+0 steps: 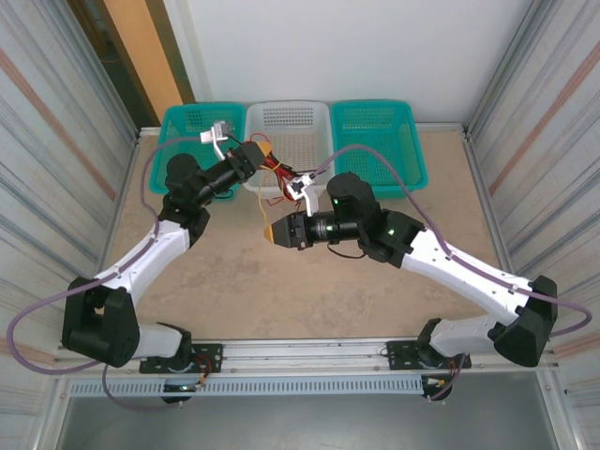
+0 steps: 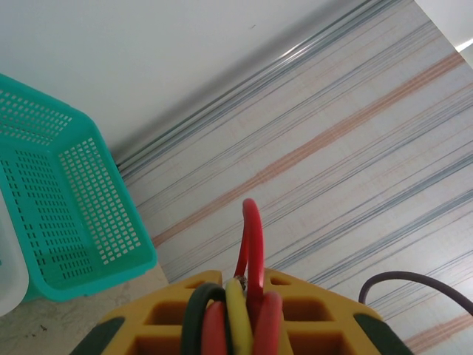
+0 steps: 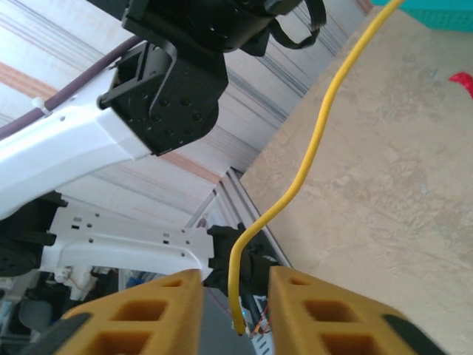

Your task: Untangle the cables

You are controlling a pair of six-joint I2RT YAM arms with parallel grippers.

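Inside my left gripper the cables sit pinched; my right gripper stands parted around one yellow strand, over the worktop.

Light bright, even and diffuse; shadows faint and soft. The cables between the left jaws are slightly soft-focused; the background beyond is sharp.

The pale stone-look worktop carries a left teal basket, a white basket and a right teal basket side by side along its far edge.
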